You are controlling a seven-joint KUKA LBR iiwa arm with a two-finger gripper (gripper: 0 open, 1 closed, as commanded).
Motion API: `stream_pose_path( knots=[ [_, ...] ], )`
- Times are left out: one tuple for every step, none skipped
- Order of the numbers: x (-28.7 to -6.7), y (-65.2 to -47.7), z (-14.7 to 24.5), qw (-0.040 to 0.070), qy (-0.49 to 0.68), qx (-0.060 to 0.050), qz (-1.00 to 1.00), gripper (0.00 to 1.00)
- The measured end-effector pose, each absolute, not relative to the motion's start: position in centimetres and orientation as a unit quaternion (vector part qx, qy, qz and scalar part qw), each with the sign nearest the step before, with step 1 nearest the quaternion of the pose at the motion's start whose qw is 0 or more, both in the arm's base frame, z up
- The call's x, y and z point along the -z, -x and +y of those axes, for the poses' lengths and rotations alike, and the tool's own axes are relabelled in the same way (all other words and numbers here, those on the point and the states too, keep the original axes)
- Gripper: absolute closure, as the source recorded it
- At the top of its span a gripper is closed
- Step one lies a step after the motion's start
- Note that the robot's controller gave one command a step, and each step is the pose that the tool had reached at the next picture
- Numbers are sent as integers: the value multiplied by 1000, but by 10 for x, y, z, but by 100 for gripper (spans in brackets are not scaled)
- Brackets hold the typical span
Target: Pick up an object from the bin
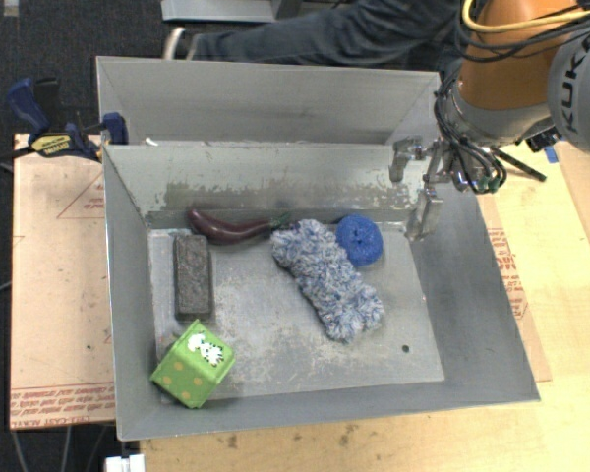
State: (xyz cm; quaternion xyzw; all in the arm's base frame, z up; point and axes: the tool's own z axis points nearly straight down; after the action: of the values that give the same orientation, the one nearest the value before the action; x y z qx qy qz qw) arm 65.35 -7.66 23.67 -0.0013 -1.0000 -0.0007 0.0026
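Note:
My gripper (414, 187) hangs at the bin's back right corner, above the floor and close to the right wall. Its two fingers stand apart, open, with nothing between them. The nearest thing is a round blue scrubber ball (360, 239), lying to the left of and below the fingertips. Against the ball rests a blue and white knitted cloth (325, 277), stretched diagonally across the middle of the bin floor.
A dark purple eggplant (225, 227) lies along the back wall at the left. Beneath it, a grey rectangular block (192, 275) runs along the left side. A green cube with white spots (194, 365) sits in the front left corner.

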Motion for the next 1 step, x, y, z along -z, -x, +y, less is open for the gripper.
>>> stream_pose_path(
  knots=[
    [-242,-654,-76,-1,1,0,-1000,0]
  ],
)
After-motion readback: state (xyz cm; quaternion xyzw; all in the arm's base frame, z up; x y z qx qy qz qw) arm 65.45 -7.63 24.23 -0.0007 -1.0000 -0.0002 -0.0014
